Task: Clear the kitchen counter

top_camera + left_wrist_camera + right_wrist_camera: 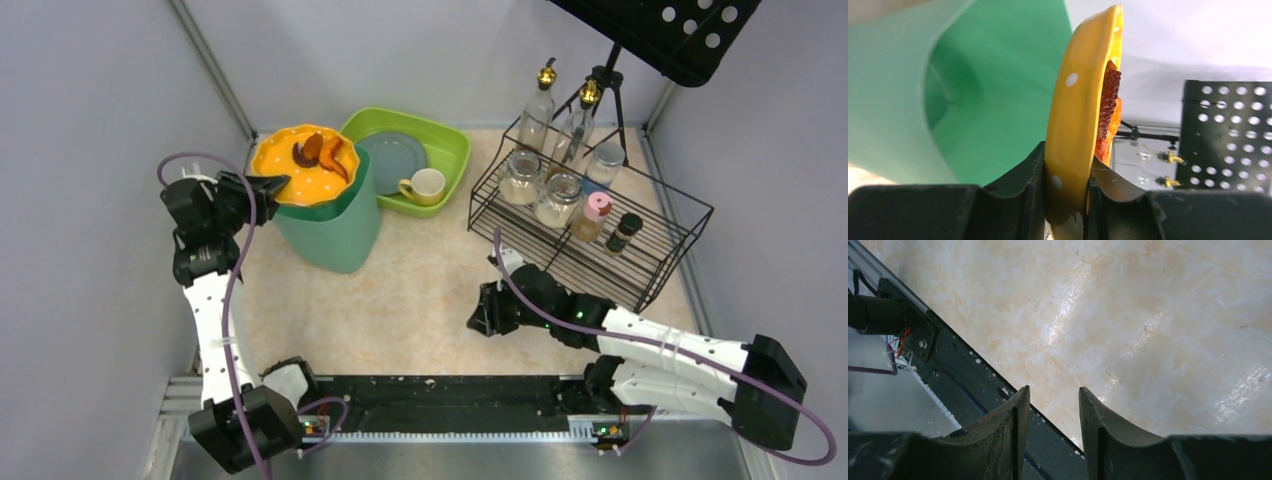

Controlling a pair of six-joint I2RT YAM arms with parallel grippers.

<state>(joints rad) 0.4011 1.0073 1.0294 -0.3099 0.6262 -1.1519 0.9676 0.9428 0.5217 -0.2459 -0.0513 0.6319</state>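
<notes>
My left gripper (272, 186) is shut on the rim of a yellow plate (305, 165) with orange and dark food scraps (322, 153), held over the open top of a green bin (335, 228). In the left wrist view the plate (1075, 115) stands on edge between my fingers (1028, 175), scraps (1109, 112) clinging to it, the bin's inside (973, 90) behind. My right gripper (478, 312) is open and empty, low over the beige kitchen counter (420, 290); in the right wrist view my gripper (1050, 400) hangs over the counter (1128, 315) near its front rail.
A green tub (452, 150) at the back holds a grey plate (392, 160) and a yellow mug (426, 186). A black wire rack (640, 265) at the right holds jars and bottles. A black rail (450, 395) runs along the front edge.
</notes>
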